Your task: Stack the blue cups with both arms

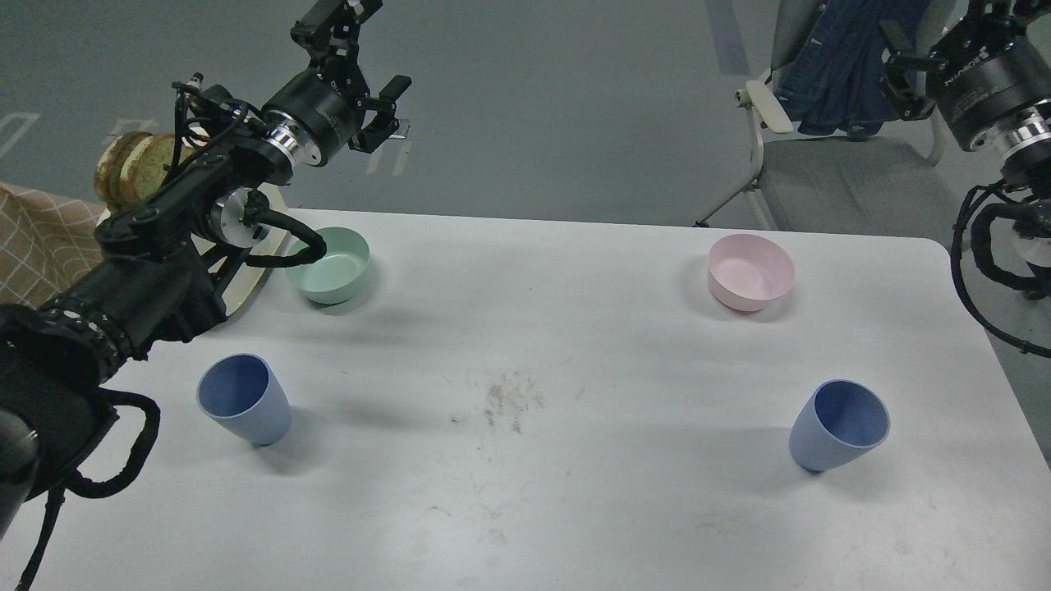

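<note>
Two blue cups stand upright on the white table (525,328), far apart. The left blue cup (244,400) is near the front left and the right blue cup (839,425) near the front right. My left arm rises from the left edge, and its gripper (335,23) is high above the table's far left, well away from the left cup. It is dark and cut by the top edge, but its fingers can be told apart. My right arm's wrist (981,82) is at the top right, and its gripper runs out of the frame.
A mint-green bowl (330,264) sits at the back left, partly behind my left arm, and a pink bowl (750,271) at the back right. A plate (261,267) and bread (135,168) lie behind the left arm. A chair (821,176) with a denim jacket stands beyond the table.
</note>
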